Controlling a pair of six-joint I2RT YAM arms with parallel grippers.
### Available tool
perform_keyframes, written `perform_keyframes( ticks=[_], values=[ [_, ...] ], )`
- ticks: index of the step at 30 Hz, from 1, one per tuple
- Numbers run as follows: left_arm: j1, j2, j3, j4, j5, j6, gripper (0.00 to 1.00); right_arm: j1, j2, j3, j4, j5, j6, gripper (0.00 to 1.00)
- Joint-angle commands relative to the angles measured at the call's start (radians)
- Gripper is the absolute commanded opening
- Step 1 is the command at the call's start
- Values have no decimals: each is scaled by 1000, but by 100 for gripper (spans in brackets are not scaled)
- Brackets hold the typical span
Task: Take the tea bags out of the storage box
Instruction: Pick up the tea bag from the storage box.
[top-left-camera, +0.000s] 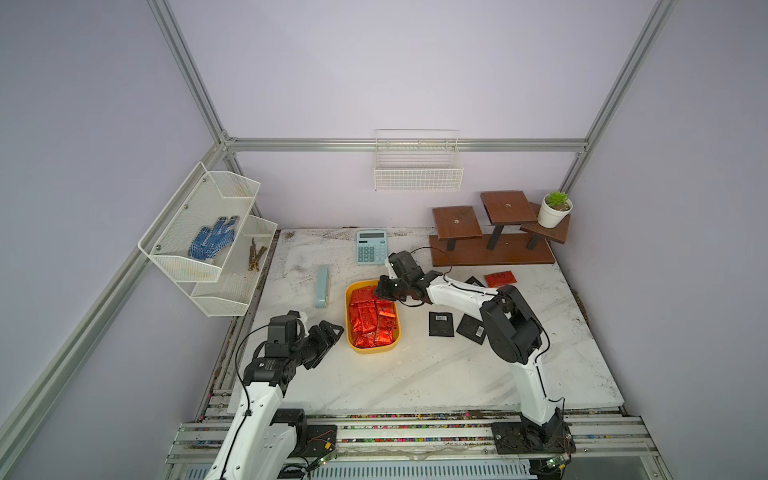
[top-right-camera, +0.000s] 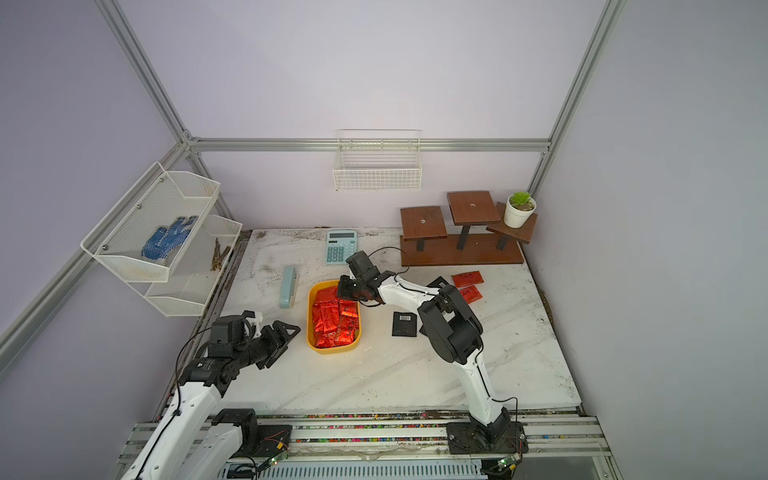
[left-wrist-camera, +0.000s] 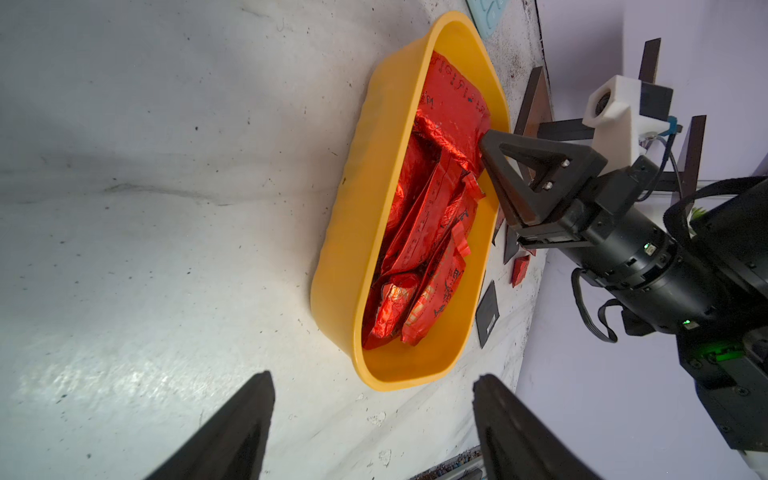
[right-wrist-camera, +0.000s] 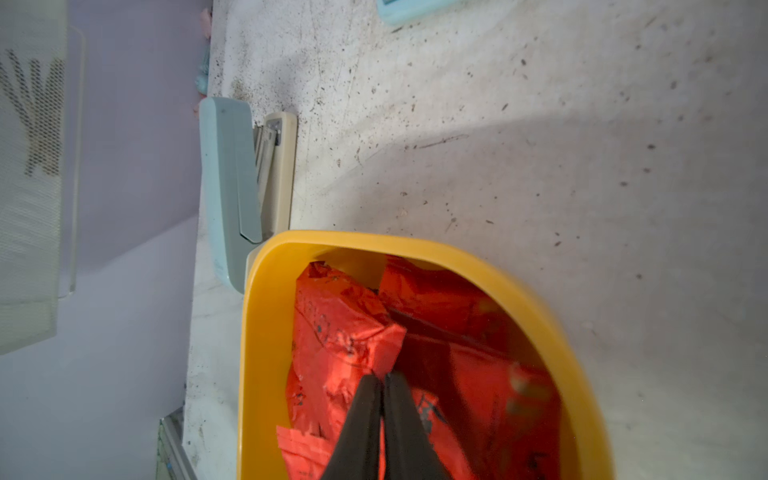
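The yellow storage box (top-left-camera: 374, 348) (top-right-camera: 332, 349) (left-wrist-camera: 374, 166) (right-wrist-camera: 266, 332) stands mid-table, packed with shiny red tea bags (top-left-camera: 372, 320) (top-right-camera: 334, 324) (left-wrist-camera: 428, 216). My right gripper (top-left-camera: 379, 291) (top-right-camera: 341, 291) (right-wrist-camera: 381, 376) reaches into the box's far end and is shut on the edge of one red tea bag (right-wrist-camera: 340, 332) (left-wrist-camera: 453, 112), which is tilted up. My left gripper (top-left-camera: 336, 338) (top-right-camera: 291, 340) (left-wrist-camera: 374, 376) hovers open just left of the box's near end, holding nothing. Black tea bags (top-left-camera: 441, 323) (top-right-camera: 404, 323) and red ones (top-left-camera: 500, 278) (top-right-camera: 467, 278) lie on the table to the right.
A blue-green stapler (top-left-camera: 322, 286) (right-wrist-camera: 232, 187) lies left of the box and a calculator (top-left-camera: 371, 247) behind it. A wooden stepped stand (top-left-camera: 492, 241) with a potted plant (top-left-camera: 552, 212) fills the back right. A wire basket (top-left-camera: 417, 166) and a mesh shelf (top-left-camera: 208, 232) hang on the walls.
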Motion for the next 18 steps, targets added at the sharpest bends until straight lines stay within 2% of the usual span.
perform_keyframes(
  ticks=[1,9,18],
  values=[
    [10,-17,6,-5,9,5,79,4,-30,-24,64,-29,26,0],
    [10,1,24,27,37,-2,79,-51,-199,-176,167,-87,73,0],
    [10,19,40,46,56,-16,78,-207,-438,-419,321,-180,135,0]
  ],
)
